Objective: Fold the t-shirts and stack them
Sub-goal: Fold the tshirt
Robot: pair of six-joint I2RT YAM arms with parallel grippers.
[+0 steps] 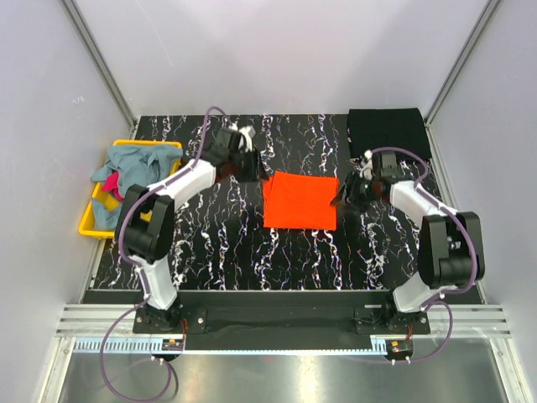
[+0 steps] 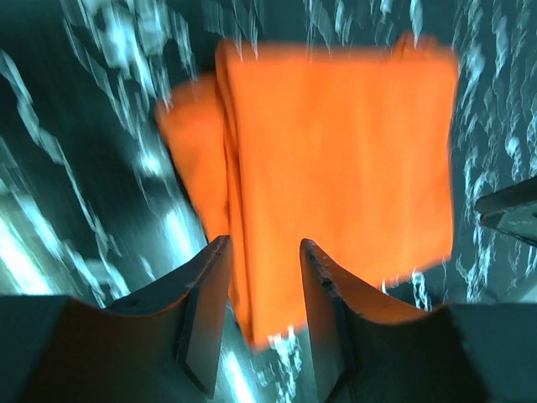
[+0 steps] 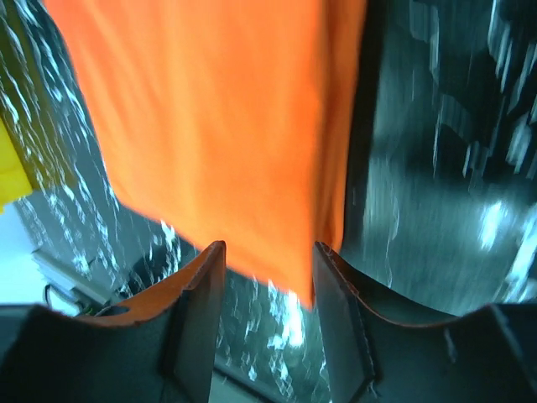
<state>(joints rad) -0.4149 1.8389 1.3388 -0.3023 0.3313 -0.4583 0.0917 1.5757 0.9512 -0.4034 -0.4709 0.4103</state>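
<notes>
A bright orange t-shirt [image 1: 299,200] lies folded into a flat rectangle in the middle of the black marbled table. My left gripper [image 1: 258,172] hovers at its far left corner with the jaws open; in the left wrist view [image 2: 264,277] the orange cloth [image 2: 336,159] lies below and beyond the fingertips, not pinched. At the shirt's right edge my right gripper [image 1: 342,196] is open too [image 3: 268,281], and the orange cloth [image 3: 218,126] spreads past its tips. A folded black t-shirt [image 1: 388,132] rests at the back right. Grey-blue [image 1: 138,159] and magenta [image 1: 112,186] shirts lie crumpled in the bin.
A yellow plastic bin [image 1: 87,222] sits at the table's left edge. White walls with metal frame posts close in the back and sides. Both arm bases stand on the rail along the near edge.
</notes>
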